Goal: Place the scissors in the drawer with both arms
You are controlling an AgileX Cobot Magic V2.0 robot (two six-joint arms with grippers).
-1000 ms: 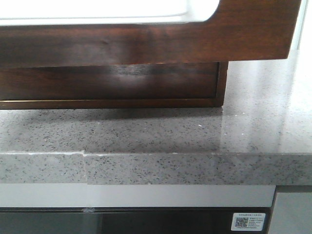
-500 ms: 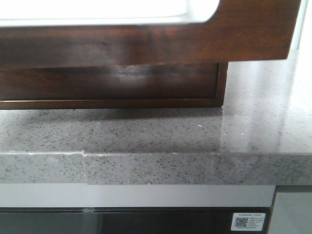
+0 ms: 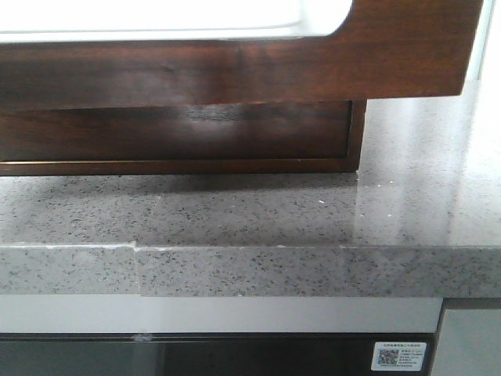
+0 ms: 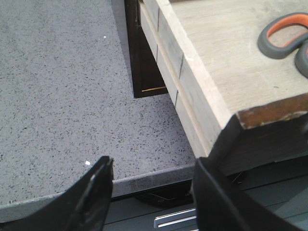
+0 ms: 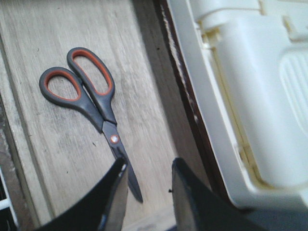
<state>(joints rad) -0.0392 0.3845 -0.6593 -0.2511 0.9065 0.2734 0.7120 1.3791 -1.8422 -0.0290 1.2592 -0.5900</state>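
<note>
The scissors (image 5: 91,103), grey with orange-lined handles, lie flat and closed on the pale wooden floor of the open drawer (image 5: 53,144). My right gripper (image 5: 147,175) is open just above them, with the blade tip between its fingers and nothing held. In the left wrist view my left gripper (image 4: 151,168) is open and empty at the counter's front edge. One of its fingers (image 4: 216,192) overlaps the drawer's dark front corner (image 4: 269,113). A scissor handle (image 4: 281,36) shows inside the drawer. The front view shows the glossy brown drawer front (image 3: 235,70) with its white cut-out, and no gripper.
The drawer overhangs the grey speckled counter (image 3: 235,211), whose front edge (image 4: 144,178) runs under my left gripper. The dark cabinet body (image 3: 196,133) stands behind. A cream plastic appliance (image 5: 250,96) sits close beside the drawer's dark side wall (image 5: 180,86).
</note>
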